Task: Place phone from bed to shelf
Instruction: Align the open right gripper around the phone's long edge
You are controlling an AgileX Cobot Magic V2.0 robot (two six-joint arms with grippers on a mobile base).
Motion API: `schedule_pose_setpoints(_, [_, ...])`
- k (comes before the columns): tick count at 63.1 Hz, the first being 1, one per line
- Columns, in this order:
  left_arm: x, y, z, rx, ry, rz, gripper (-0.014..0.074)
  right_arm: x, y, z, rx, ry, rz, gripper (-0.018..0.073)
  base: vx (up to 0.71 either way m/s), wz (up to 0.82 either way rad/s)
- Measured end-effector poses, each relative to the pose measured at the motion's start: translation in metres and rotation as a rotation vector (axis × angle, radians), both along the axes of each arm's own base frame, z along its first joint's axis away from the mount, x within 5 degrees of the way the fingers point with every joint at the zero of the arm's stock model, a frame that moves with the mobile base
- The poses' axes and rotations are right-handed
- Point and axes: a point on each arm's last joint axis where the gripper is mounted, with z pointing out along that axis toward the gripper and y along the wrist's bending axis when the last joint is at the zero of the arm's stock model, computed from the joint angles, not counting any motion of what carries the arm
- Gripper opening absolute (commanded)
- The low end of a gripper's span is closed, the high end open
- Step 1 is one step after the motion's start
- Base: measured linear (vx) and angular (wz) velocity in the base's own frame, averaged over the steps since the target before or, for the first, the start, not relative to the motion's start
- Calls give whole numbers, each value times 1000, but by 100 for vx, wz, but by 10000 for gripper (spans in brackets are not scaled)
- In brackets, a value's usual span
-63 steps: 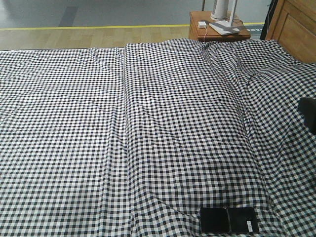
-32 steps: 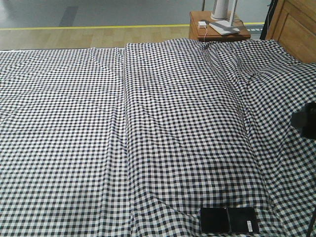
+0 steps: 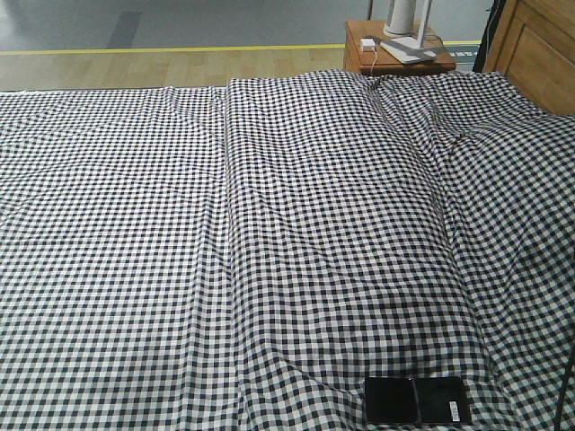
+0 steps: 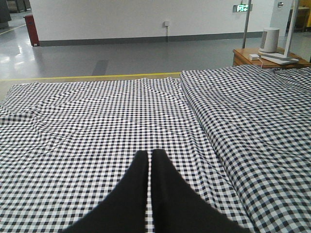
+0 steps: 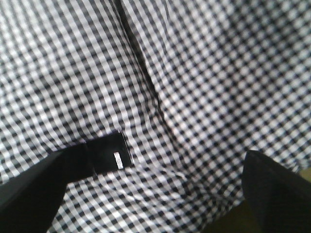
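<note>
The phone [image 3: 416, 400], a glossy black slab with a white sticker, lies flat on the gingham bed [image 3: 269, 224] near its front right edge. In the right wrist view the phone [image 5: 111, 152] lies just past the left finger, which covers part of it. My right gripper [image 5: 170, 155] hovers above the sheet, open wide, with only fabric between its fingers. It does not show in the front view. My left gripper [image 4: 149, 154] hangs over the bed's left part, its black fingers nearly touching and holding nothing. The shelf is out of view.
A reddish-brown nightstand [image 3: 395, 56] with a white device stands beyond the bed's far edge. A light wooden panel [image 3: 539, 45] rises at the far right. Grey floor with a yellow line [image 3: 180, 49] lies behind. The sheet has long folds [image 3: 225, 224].
The dark shape of my right arm at the front view's right edge dropped lower and has left that view. The phone has not moved.
</note>
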Motion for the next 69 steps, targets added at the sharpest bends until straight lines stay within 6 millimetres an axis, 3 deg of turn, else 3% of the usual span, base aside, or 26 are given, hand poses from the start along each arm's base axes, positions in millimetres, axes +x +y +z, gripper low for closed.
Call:
schedule_pose_setpoints(22, [0,0,0,0,0,0,1,28,-44,-100,236,156,26,666,0,0])
schedule_pose_setpoints(38, [0,0,0,0,0,0,1,52,-69,-157,368,200,105,654,0,0])
schedule_pose_setpoints(54, [0,0,0,0,0,0,1,70,-67,-206,542,191,185,643,0,0])
schedule_pose_setpoints(69, [0,0,0,0,0,0,1,69,-53,-249,716,185,237,633,0,0])
